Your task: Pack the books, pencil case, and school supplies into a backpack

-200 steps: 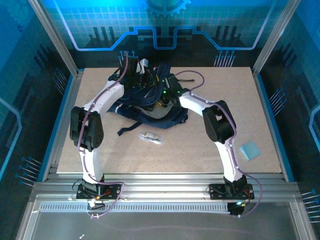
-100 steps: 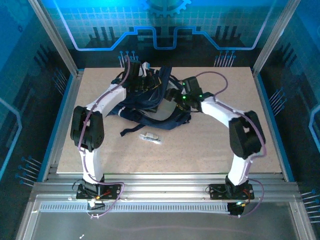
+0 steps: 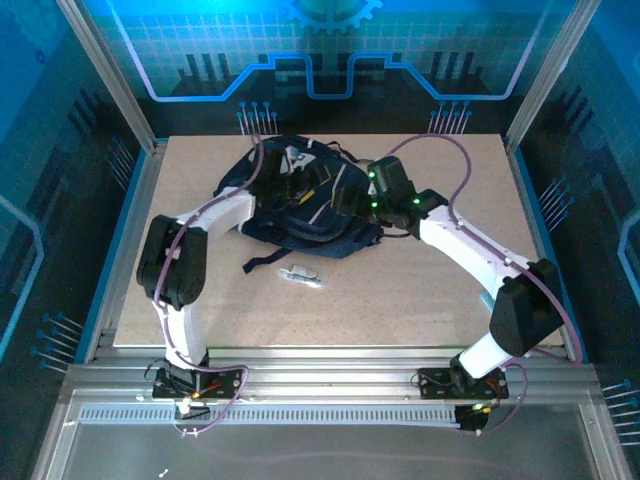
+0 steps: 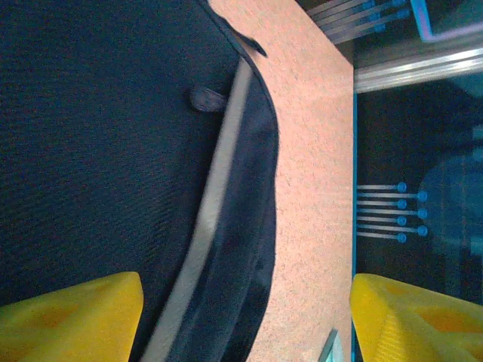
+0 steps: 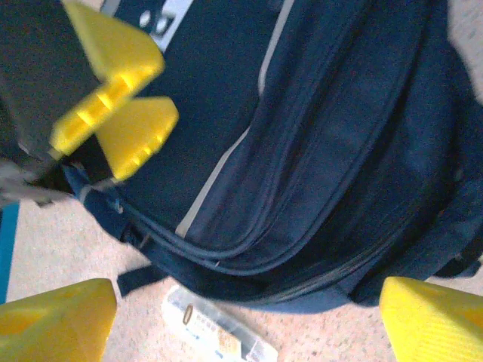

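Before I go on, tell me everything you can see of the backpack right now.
The backpack is navy-blue fabric, soft and slumped, lying on the table toward its far side. A pale stripe runs down the front panel, a small fabric tab beside it, a white label patch further along. Curved zip seams cross the front; whether any is open I cannot tell. A dark strap trails toward the arms. The left gripper and right gripper hang open over it.

Both arms w/ white links & black joint housings: left arm (image 3: 186, 335), right arm (image 3: 470, 245). Purple cable (image 3: 455, 150) runs along each, loose loops at wrist & base. Green LEDs (image 3: 376, 192) near right wrist. Tool fingers (image 4: 75, 317) bright yellow, blocky wedges.
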Motion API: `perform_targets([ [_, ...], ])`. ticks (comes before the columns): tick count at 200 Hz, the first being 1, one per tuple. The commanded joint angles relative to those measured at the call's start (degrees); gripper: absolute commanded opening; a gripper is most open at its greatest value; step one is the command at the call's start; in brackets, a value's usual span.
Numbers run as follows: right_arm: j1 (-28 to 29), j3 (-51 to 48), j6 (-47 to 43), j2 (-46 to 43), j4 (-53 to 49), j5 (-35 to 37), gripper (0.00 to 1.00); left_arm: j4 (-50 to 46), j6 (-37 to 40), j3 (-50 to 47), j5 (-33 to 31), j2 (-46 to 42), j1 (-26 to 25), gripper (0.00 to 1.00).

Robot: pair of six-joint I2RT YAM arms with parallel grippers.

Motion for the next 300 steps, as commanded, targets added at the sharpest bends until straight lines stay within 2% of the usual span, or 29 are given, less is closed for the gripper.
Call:
perform_targets([
  [1, 3.8, -1.0, 0.4, 2.8, -0.4, 0.2, 0.90, 2.7, -0.9, -5.1, -3.0, -8.5, 3.3, 0.75],
  [45, 9.8, 1.4, 4.7, 10.6, 5.5, -2.7, 0.84, 2.0, -1.7, -18.1, -6.6, -16.2, 10.3, 0.77],
  [91, 7.5, 0.6, 9.3, 16.5, 10.1, -1.4, 0.80, 1.9, -3.6, -25.1, -8.7, -16.5, 16.6, 0.78],
  [133, 3.6, -1.0, 8.8, 17.3, 8.6, 5.2, 0.80, 0.5, -7.6, -24.3, -10.6, -12.1, 16.9, 0.78],
  [166, 2.7, -2.5, 8.6, 17.0, 9.5, 4.8, 0.80, 1.8, -9.9, -21.5, -11.6, -7.2, 16.8, 0.76],
  [209, 2.7, -3.4, 8.2, 18.6, 10.0, 5.0, 0.80, 3.3, -12.1, -17.6, -12.3, -1.2, 16.9, 0.67],
  [254, 1.4, -3.2, 6.4, 19.1, 8.5, 6.9, 0.79, 3.5, -13.5, -16.6, -8.3, -3.9, 16.8, 0.70],
  [300, 0.7, -2.6, 4.5, 19.0, 7.9, 8.2, 0.79, -0.3, -12.1, -16.0, -8.5, -8.2, 16.8, 0.71],
])
